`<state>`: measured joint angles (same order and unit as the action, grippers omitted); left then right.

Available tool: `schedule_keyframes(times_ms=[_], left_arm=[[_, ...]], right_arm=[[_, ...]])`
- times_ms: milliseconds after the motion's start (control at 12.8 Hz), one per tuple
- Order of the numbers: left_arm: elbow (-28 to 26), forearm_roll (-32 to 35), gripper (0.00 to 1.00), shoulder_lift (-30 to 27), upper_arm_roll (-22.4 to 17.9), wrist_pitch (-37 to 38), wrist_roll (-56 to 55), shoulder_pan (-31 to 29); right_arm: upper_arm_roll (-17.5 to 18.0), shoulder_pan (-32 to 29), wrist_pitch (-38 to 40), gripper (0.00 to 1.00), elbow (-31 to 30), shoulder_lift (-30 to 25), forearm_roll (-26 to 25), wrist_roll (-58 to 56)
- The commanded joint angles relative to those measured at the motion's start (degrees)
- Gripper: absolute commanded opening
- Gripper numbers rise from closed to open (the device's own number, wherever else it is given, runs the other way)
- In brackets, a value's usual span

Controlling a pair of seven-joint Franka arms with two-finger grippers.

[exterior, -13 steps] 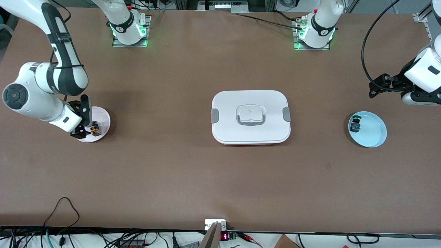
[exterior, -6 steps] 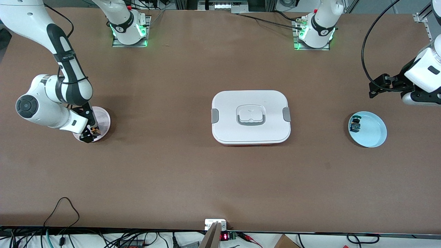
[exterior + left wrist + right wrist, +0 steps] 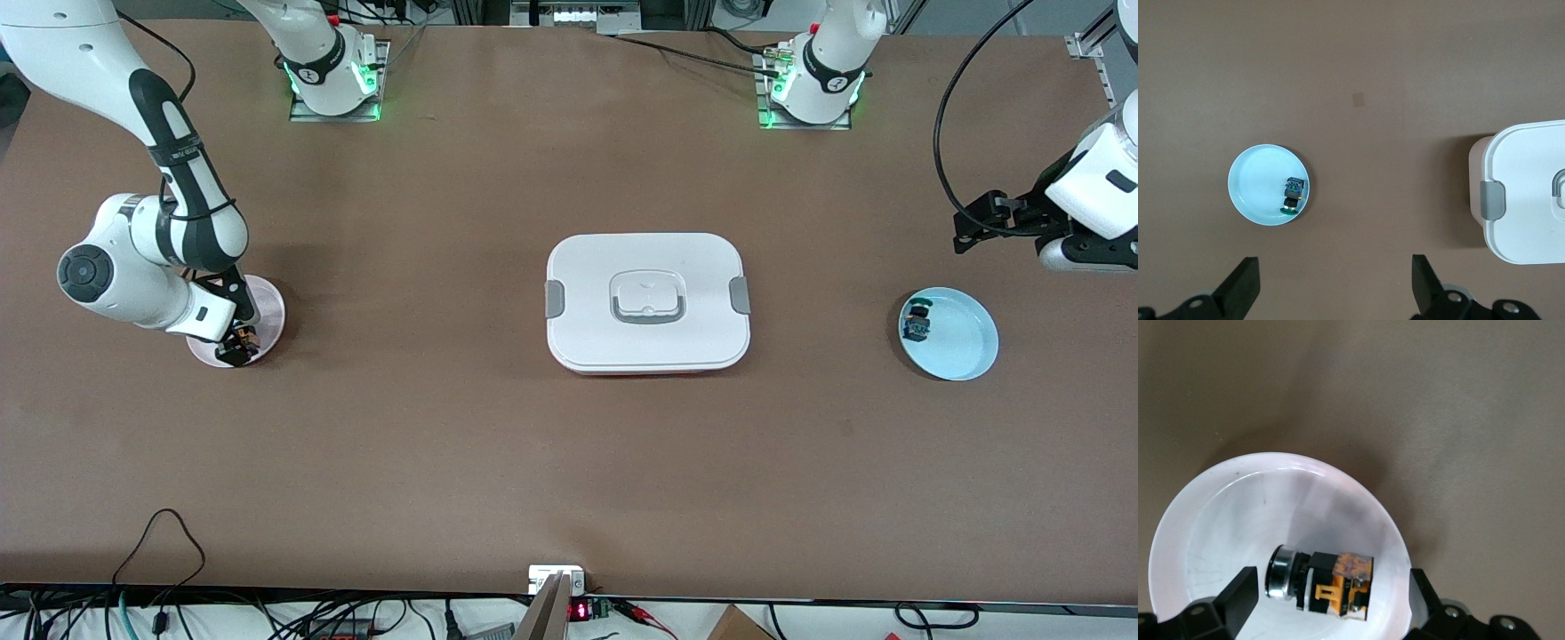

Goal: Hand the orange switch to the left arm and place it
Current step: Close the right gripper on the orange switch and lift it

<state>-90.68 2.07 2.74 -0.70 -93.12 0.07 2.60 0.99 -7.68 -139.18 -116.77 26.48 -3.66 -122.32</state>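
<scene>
Robotics lab, bolted arm bases (image 3: 336, 78), loose cables (image 3: 160, 542)

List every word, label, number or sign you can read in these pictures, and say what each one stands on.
No text can be read.
Red digits glow on a small display at the table edge nearest the front camera: too small to read.
Round marks on the arm bases: too small to read.
The box, plates and switches bear no lettering.

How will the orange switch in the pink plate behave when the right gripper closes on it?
The orange switch looks rigid and blocky, so probably firm to pinch. It lies on its side, its round cap may let it roll. Being small, it likely slides on the pink plate between the open right gripper fingers.
</scene>
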Motion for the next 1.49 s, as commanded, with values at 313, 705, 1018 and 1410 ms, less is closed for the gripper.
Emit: schedule_keyframes(times_ms=[313,705,1018,1410], left_arm=[[1.47,1.18,1.0,0.69,0.18,1.27,-0.42,-0.4],[1.47,1.18,1.0,0.69,0.18,1.36,-0.33,-0.4],[1.56,1.18,1.0,0.69,0.18,1.45,-0.33,-0.4],[1.56,0.57,1.0,0.69,0.35,2.5,-0.24,-0.31]], right_arm=[[0.85,-2.25,-4.52,1.0,-2.84,0.06,-0.03,-1.87],[1.12,-3.39,-5.05,0.92,-3.2,0.68,0.15,-1.87],[1.29,-3.3,-5.23,0.43,-3.55,0.5,0.32,-1.87],[4.97,-3.13,2.29,0.06,-0.23,-2.3,3.99,-1.17]])
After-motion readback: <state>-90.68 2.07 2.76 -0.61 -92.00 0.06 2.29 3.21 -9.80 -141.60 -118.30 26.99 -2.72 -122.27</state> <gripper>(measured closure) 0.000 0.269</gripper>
